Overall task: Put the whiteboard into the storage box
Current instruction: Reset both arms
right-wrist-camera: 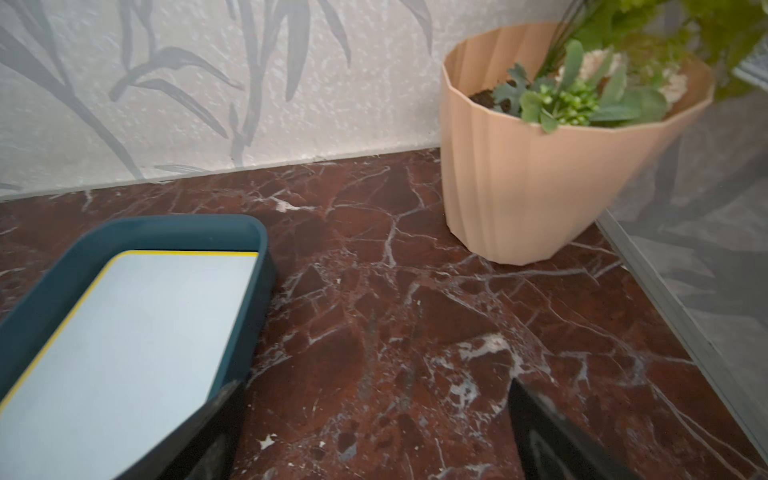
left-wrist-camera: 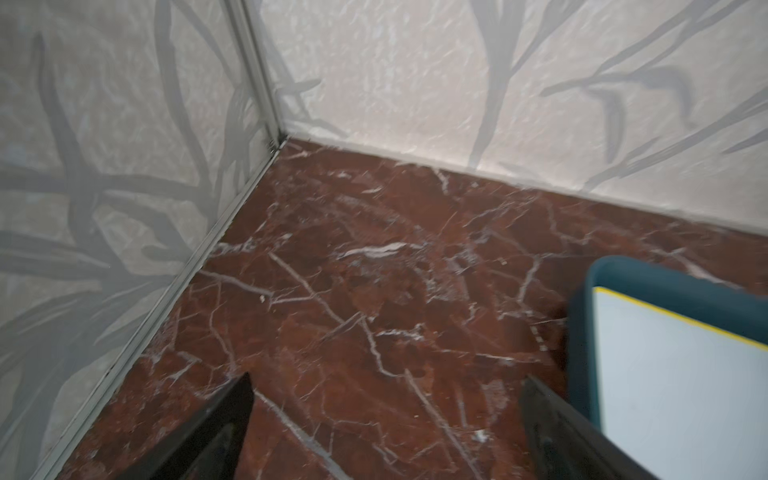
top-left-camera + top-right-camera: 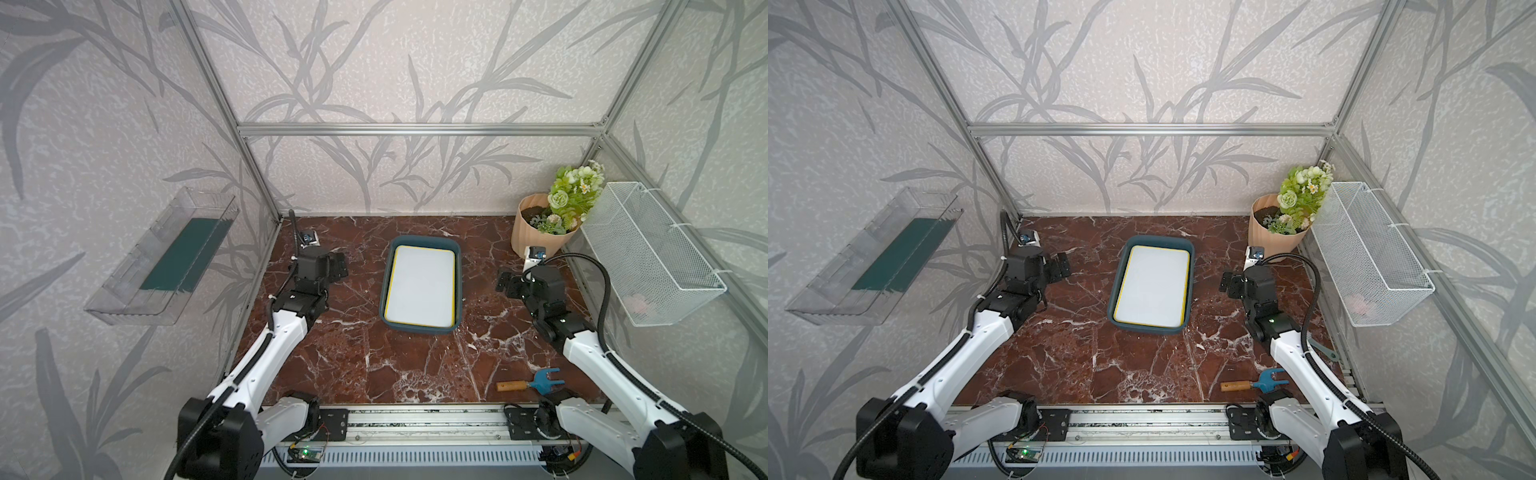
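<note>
Beside the storage box (image 3: pixel 423 330), left pincer (image 3: pixel 340 266) and right pincer (image 3: pixel 503 282) spread, raised

this is a robot test booth, made up to look a bit like a home. shiny metal bars (image 3: pixel 419 129) hold up flat walls (image 3: pixel 415 62) with grey leaf paper. the table (image 3: pixel 353 361) looks like red stone. a left arm (image 3: pixel 282 336) and a right arm (image 3: pixel 594 365) sit on a metal rail (image 3: pixel 424 419) at 6 o'clock, by a small board with a green light (image 3: pixel 305 452). a flower pot (image 3: pixel 534 239) stands at 2 o'clock. a wire basket (image 3: pixel 648 257) hangs at 3 o'clock and a clear bin (image 3: pixel 166 257) at 9 o'clock.
</note>
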You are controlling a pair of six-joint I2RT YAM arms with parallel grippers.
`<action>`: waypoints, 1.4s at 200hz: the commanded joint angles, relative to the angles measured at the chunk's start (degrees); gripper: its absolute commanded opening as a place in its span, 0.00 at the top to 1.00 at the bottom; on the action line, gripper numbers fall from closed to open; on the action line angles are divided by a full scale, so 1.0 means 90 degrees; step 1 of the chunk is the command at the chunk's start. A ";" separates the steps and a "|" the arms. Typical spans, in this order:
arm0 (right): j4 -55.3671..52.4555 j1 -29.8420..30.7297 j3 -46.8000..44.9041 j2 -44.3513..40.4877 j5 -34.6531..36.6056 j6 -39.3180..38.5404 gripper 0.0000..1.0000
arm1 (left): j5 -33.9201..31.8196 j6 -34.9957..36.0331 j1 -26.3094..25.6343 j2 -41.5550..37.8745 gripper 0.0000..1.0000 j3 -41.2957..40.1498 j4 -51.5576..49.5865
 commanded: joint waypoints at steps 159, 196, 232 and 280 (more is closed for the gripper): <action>0.4693 -0.0438 -0.1825 0.1821 0.0731 -0.1487 0.01 | 0.0866 0.0963 0.1122 0.1887 0.00 -0.1880 0.4391; 0.5529 -0.0447 -0.1970 0.2311 0.0689 -0.1647 0.01 | 0.0774 0.0991 0.1190 0.2133 0.00 -0.2496 0.5787; 0.5986 -0.0457 -0.1855 0.3012 0.0323 -0.1748 0.01 | 0.1034 0.1060 0.1240 0.2440 0.01 -0.2646 0.6353; 0.5574 -0.0506 -0.1279 0.3594 -0.0032 -0.1866 0.01 | 0.1029 0.1128 0.1247 0.2566 0.01 -0.2751 0.6789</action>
